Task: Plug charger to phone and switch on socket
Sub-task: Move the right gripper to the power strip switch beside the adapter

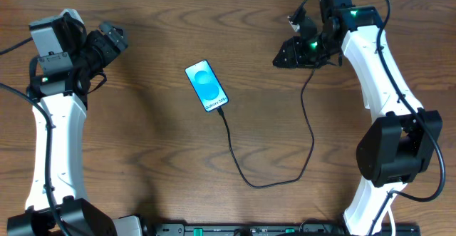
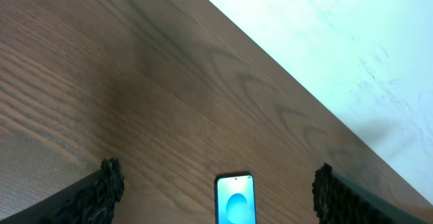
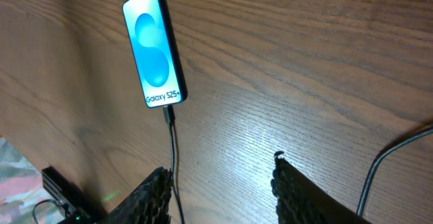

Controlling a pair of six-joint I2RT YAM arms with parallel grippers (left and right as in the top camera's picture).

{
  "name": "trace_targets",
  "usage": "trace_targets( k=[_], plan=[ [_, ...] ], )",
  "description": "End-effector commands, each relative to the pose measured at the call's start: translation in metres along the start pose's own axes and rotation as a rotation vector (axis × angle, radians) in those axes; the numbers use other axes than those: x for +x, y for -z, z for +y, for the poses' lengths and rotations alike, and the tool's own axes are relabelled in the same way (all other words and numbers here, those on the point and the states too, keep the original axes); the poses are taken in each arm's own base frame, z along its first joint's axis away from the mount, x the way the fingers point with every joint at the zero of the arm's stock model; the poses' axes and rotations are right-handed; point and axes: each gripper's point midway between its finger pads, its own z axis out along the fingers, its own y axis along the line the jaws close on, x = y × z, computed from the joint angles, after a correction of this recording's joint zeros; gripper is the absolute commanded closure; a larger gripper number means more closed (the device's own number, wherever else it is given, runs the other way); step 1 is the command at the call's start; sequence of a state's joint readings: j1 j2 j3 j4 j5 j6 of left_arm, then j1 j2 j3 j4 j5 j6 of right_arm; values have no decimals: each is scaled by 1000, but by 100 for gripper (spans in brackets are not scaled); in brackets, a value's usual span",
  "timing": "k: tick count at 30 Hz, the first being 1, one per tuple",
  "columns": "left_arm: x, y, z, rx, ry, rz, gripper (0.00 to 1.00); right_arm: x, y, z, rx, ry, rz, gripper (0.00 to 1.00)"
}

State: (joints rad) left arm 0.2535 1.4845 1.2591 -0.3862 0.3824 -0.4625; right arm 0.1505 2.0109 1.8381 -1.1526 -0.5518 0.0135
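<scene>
Phone (image 1: 206,85) lies screen-up mid table (image 1: 142,157), charger (image 3: 172,143) tip seated in its bottom edge; left gripper (image 1: 114,38) hangs spread and empty; right gripper (image 1: 286,55) likewise parted, holding nothing

Phone (image 1: 206,86): slim black-edged rectangle, lying flat and face up, set diagonally just left of centre in the upper half of the overhead view. The screen is lit blue with deeper blue circles and black "Galaxy S25+" text.

Charger (image 3: 172,146): thin black cable, plug tip seated in the phone's lower edge. It trails down, loops at lower centre, then rises toward upper right.
</scene>
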Motion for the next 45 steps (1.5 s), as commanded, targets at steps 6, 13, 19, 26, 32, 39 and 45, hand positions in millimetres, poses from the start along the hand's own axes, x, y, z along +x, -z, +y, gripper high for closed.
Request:
trace_targets(
  k=[6, 13, 19, 26, 32, 39, 45],
  plan=[
    [-4, 2, 1, -11, -21, -13, 9, -3, 52, -31, 65, -64, -87, 60],
    [-4, 2, 1, -11, -21, -13, 9, 0, 124, -79, 159, -197, -237, 56],
    [-4, 2, 1, -11, -21, -13, 9, 7, 157, -137, 212, -332, -316, 53],
    [-4, 2, 1, -11, -21, -13, 9, 22, 157, -194, 224, -466, -299, 99],
    [-4, 2, 1, -11, -21, -13, 9, 25, 143, -234, 230, -490, -285, 99],
    [-4, 2, 1, -11, -21, -13, 9, 28, 128, -268, 237, -487, -275, 99],
    [-4, 2, 1, -11, -21, -13, 9, 35, 118, -285, 231, -516, -256, 99]
  ],
)
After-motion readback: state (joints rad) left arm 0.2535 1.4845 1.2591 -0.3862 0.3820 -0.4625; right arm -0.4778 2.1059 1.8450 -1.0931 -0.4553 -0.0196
